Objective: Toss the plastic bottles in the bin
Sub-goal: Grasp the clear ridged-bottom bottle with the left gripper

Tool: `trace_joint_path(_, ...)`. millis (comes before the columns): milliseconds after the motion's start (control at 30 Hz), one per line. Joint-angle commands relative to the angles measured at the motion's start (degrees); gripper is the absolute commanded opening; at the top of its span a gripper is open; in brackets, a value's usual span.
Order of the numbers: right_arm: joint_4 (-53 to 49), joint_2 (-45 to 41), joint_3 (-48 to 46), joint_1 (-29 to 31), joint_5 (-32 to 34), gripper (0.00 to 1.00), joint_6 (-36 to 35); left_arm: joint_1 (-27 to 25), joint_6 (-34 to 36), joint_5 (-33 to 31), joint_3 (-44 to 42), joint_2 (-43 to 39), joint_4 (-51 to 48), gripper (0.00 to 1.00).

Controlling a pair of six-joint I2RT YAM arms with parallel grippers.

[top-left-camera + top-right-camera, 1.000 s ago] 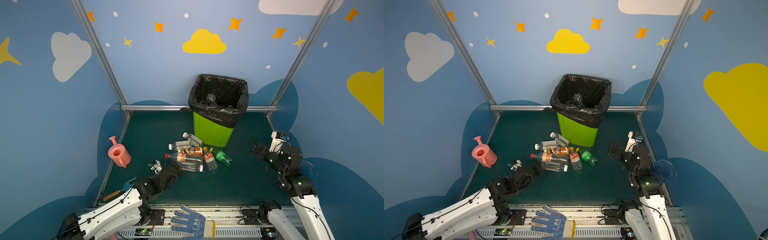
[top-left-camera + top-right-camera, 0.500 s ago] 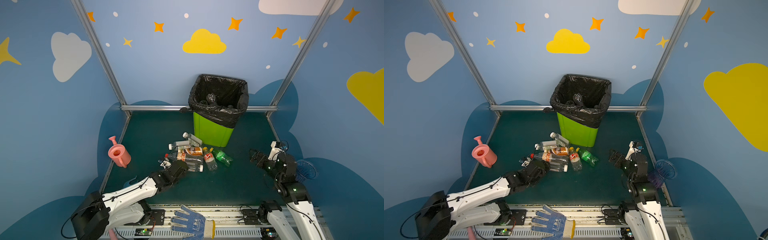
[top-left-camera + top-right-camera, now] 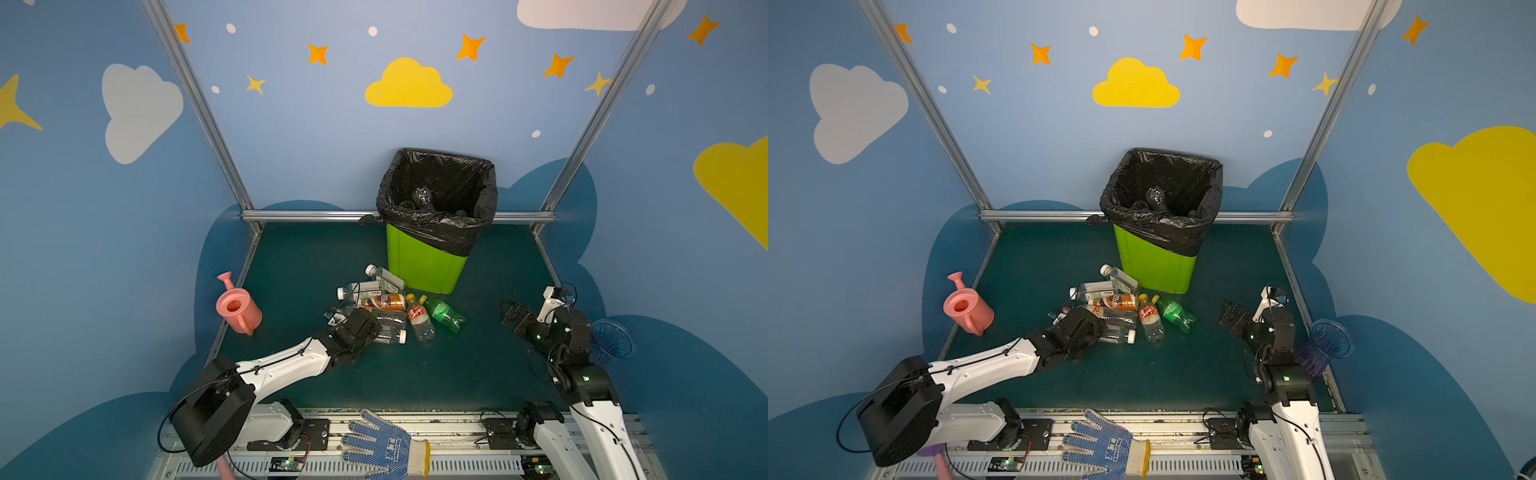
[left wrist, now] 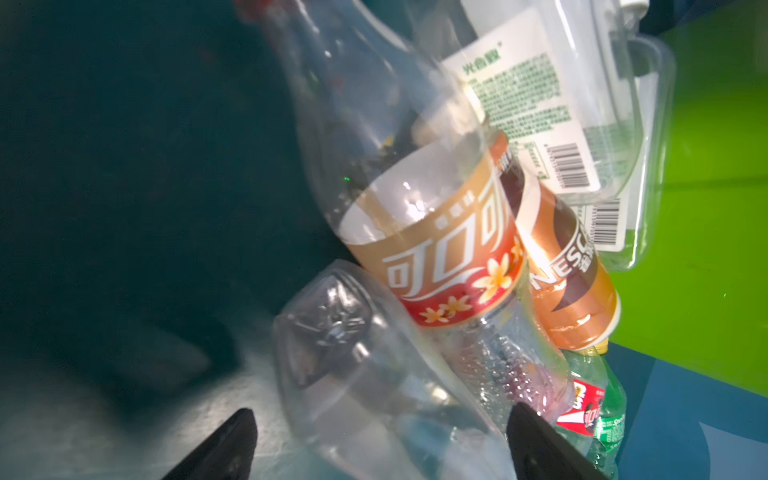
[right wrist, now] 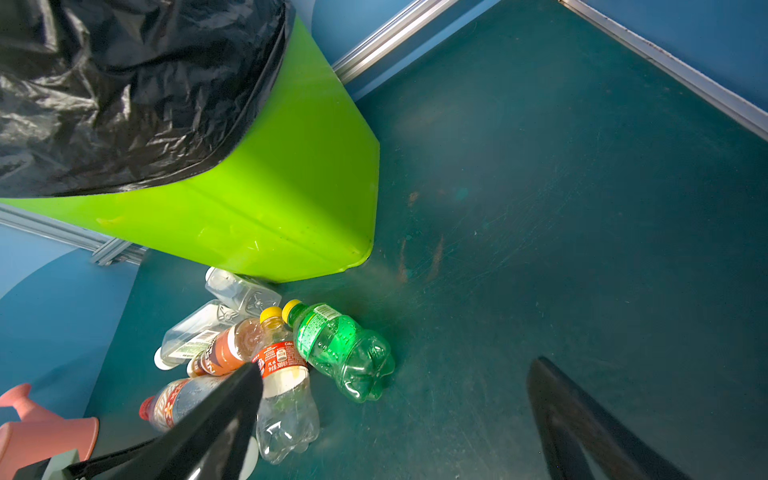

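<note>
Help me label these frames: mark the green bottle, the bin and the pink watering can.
green bottle (image 5: 340, 349), right wrist view, its body.
bin (image 3: 419, 266), a top view, green front wall.
pink watering can (image 3: 972, 316), a top view, its side.

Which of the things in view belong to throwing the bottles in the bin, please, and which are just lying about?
For the job:
- the green bin, lined with a black bag
- the plastic bottles heaped in front of it

Lying about:
- the pink watering can
- the blue work glove on the front rail
- the clear blue cup beside the right arm
</note>
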Motion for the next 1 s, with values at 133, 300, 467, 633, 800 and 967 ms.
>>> trace_joint_path(133, -0.13, 0.0, -0.38, -1.56, -1.68, 0.98, 0.18, 0.85, 1.16, 1.67, 1.97, 2.37, -1.62, 0.86)
trace_joint_path(300, -0.21, 0.26, -0.51, -2.43, -2.17, 0.98, 0.44, 1.19, 0.41, 2.01, 0.23, 2.22, -0.56, 0.78)
trace_joint_path(467, -0.21, 0.26, -0.49, -3.2, -2.89, 0.98, 0.73, 1.82, 0.19, 3.2, -1.11, 1.96, 0.93, 0.67)
trace_joint_path(633, -0.39, 0.35, -0.33, -3.59, -3.28, 0.98, 0.97, 2.3, -0.76, 2.28, -2.48, 1.44, 1.41, 0.67)
trace_joint_path(800, -0.64, 0.26, -0.34, -3.94, -3.35, 0.98, 1.26, 3.08, -0.82, 4.25, -3.33, 2.79, 3.89, 0.66)
trace_joint_path(967, -0.76, 0.52, -0.29, -4.21, -3.72, 0.98, 1.32, 3.23, -1.06, 4.39, -3.4, 3.69, 4.53, 0.67)
